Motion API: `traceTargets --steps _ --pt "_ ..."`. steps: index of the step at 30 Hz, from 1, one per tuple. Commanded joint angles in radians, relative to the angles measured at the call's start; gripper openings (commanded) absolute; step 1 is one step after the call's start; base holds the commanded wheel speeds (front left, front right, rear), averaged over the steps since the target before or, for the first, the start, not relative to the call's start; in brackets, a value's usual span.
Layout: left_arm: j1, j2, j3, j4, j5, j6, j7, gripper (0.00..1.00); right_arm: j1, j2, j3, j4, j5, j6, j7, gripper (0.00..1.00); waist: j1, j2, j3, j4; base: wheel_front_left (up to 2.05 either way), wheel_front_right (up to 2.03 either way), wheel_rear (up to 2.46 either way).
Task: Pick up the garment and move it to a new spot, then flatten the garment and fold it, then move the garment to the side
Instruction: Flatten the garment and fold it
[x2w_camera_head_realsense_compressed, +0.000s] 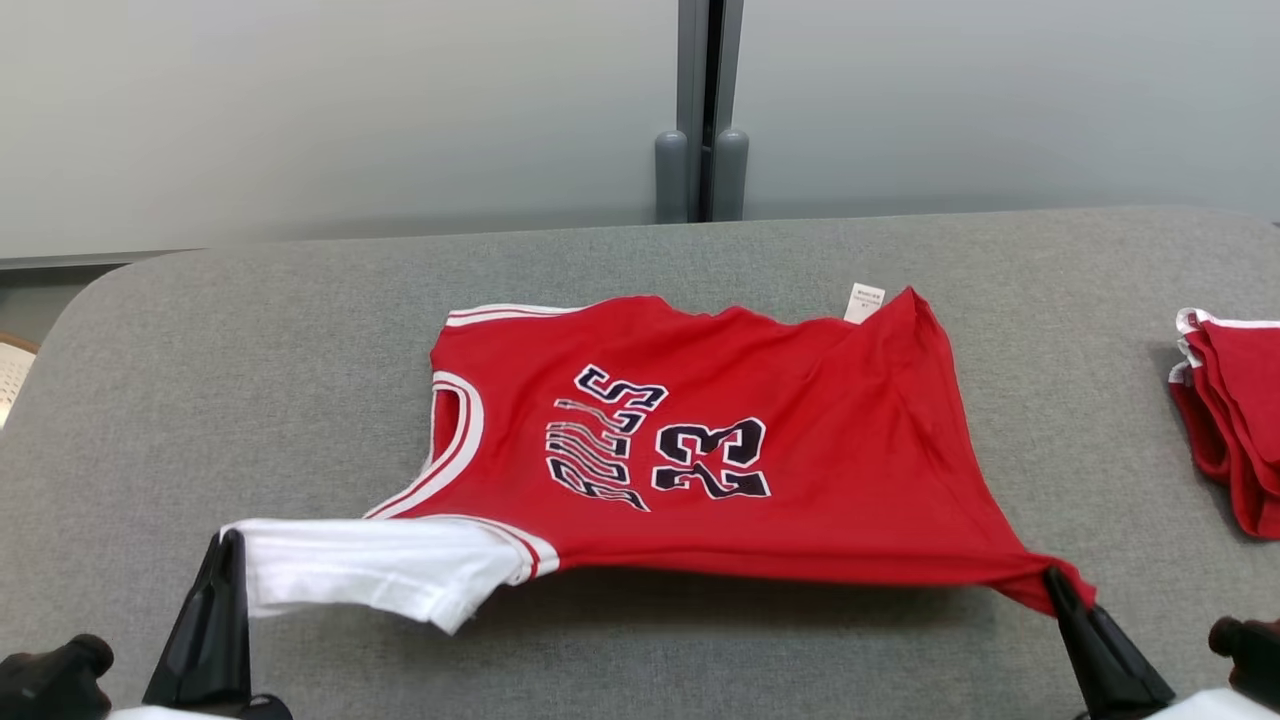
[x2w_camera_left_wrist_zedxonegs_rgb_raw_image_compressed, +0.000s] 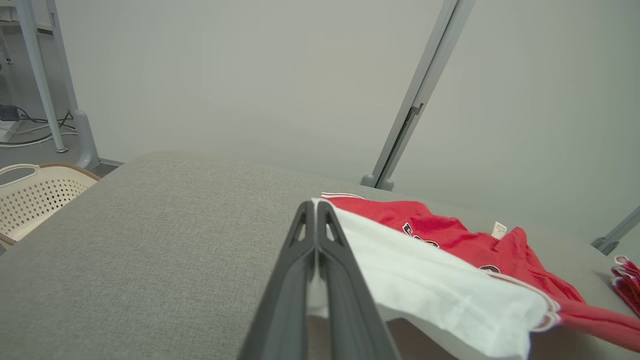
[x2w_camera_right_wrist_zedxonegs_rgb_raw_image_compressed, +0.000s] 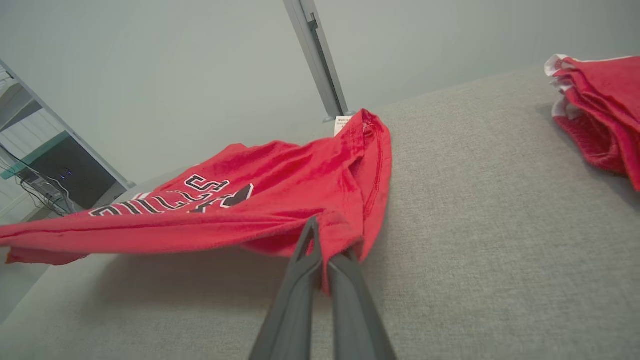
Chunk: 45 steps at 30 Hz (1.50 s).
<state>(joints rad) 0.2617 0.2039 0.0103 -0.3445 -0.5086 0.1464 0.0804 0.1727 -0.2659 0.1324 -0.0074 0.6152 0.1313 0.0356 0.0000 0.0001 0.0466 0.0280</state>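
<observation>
My left claw (x2w_camera_head_realsense_compressed: 230, 545) pinches the white sleeve (x2w_camera_head_realsense_compressed: 360, 565) and my right claw (x2w_camera_head_realsense_compressed: 1053, 580) the red hem corner (x2w_camera_head_realsense_compressed: 1020, 582) of the jersey (x2w_camera_head_realsense_compressed: 700, 440), which looks light and limp between them, best held by its edges.

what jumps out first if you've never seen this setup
A red jersey numbered 23 lies spread in the middle of the grey table, its near edge lifted. The left gripper pinches its white sleeve and the right gripper its red corner. A pile of red clothes sits at the table's right edge.
</observation>
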Motion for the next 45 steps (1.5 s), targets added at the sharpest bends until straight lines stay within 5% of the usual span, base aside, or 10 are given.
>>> traceTargets --steps 1,11,20,32,33,34,35,45 --pt "0.016 0.004 0.005 -0.025 0.005 0.011 0.011 0.0 0.024 0.004 -0.016 -0.02 -0.009 -0.001 0.026 0.0 0.0 -0.0001 -0.001 0.001 0.0 0.0 0.0" --pt "0.072 0.015 -0.01 -0.119 -0.006 0.053 0.123 0.0 0.13 0.096 -0.122 -0.17 -0.069 -0.001 0.265 0.0 0.0 -0.0001 0.009 -0.012 0.0 0.0 0.0" --pt "-0.043 0.028 -0.024 0.054 -0.094 -0.003 0.182 0.0 0.014 0.134 -0.104 -0.102 -0.077 -0.001 0.332 0.0 0.0 -0.0001 0.103 -0.023 0.0 0.0 0.0" --pt "-0.287 0.037 -0.054 0.311 -0.196 -0.102 0.24 0.0 -0.247 0.066 -0.009 0.118 -0.041 -0.001 0.291 0.0 0.0 -0.0001 0.208 -0.011 0.0 0.0 0.0" --pt "-0.3 0.034 -0.06 0.327 -0.198 -0.111 0.238 0.24 -0.259 0.058 0.002 0.127 -0.041 -0.001 0.277 0.08 0.0 -0.0001 0.211 -0.009 0.0 0.0 0.0" --pt "-0.311 0.033 -0.065 0.339 -0.193 -0.12 0.227 1.0 -0.27 0.054 0.013 0.134 -0.035 -0.001 0.261 0.87 0.0 -0.0001 0.214 -0.008 0.0 0.0 0.0" --pt "-0.323 0.026 -0.065 0.344 -0.19 -0.129 0.204 1.0 -0.275 0.049 0.025 0.14 -0.033 -0.001 0.245 1.0 0.0 -0.0001 0.215 -0.006 0.0 0.0 0.0" --pt "-0.313 -0.044 -0.03 0.303 -0.054 -0.126 -0.194 1.0 -0.258 0.036 -0.002 0.013 -0.16 -0.001 -0.098 1.0 0.0 -0.0001 0.197 -0.005 0.0 0.0 0.0"
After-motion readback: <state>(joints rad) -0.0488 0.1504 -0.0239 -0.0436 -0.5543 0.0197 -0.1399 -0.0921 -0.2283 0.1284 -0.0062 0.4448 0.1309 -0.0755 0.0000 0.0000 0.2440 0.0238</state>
